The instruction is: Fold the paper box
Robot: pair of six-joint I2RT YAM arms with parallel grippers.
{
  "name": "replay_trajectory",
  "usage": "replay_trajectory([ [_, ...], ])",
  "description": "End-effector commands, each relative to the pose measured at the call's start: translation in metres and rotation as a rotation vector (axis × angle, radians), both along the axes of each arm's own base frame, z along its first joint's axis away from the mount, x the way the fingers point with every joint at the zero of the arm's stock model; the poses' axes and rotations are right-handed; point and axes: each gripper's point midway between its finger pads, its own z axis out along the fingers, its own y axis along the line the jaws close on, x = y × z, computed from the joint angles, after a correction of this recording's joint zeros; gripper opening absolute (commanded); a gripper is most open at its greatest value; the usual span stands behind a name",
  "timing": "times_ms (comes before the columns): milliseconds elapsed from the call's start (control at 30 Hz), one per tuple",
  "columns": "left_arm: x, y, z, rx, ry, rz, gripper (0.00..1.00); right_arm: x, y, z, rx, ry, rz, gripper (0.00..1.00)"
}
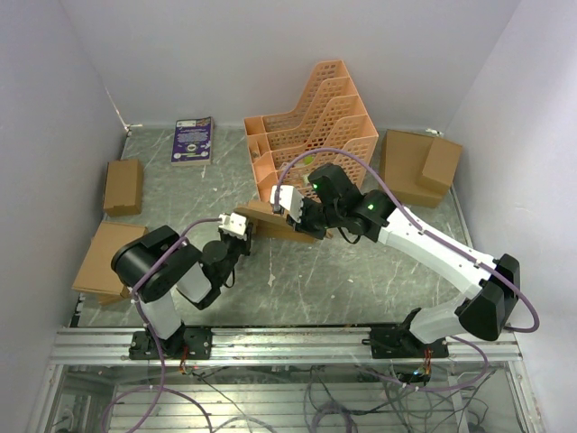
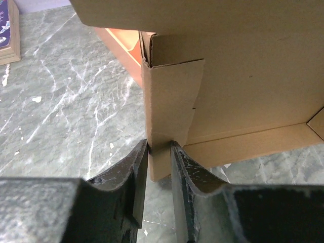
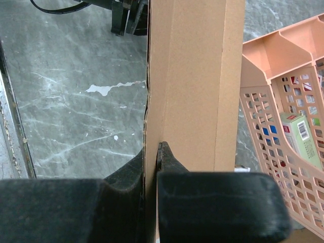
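Top external view: a half-folded, plain brown cardboard paper box (image 1: 269,219) sits mid-bench (image 1: 361,271), just in front of the orange plastic lattice file rack (image 1: 311,117), between the two arms. Its long axis runs roughly left to right, along the near edge. Left wrist view shows its hollow side facing the arms, base panel upright. The left gripper (image 2: 159,147) has its jaws a little apart astride a corner flap; whether they pinch it I cannot tell. The right gripper (image 3: 151,147) is clamped tight on an upright wall of the box.
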Motion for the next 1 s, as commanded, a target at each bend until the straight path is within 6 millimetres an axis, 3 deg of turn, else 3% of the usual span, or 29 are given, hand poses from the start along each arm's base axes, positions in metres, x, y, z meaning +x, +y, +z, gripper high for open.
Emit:
replay_trajectory([
  [0,0.003,-0.005,0.061,-0.166,-0.178,-0.014,0.35,-0.017,0.001,-0.006,-0.004,0.046,0.04,0.0],
  [367,0.003,0.005,0.047,-0.206,-0.115,-0.053,0.35,-0.016,0.0,-0.01,-0.02,0.05,0.039,0.0],
  [533,0.006,0.01,0.054,-0.222,-0.128,-0.086,0.34,-0.017,0.002,-0.01,-0.016,0.054,0.049,0.0],
  [800,0.006,-0.008,0.065,-0.231,-0.149,-0.267,0.38,-0.018,0.003,-0.008,-0.011,0.057,0.061,0.0],
  [967,0.006,-0.007,0.068,-0.242,-0.146,-0.329,0.37,-0.019,0.003,-0.007,-0.01,0.059,0.065,0.0],
])
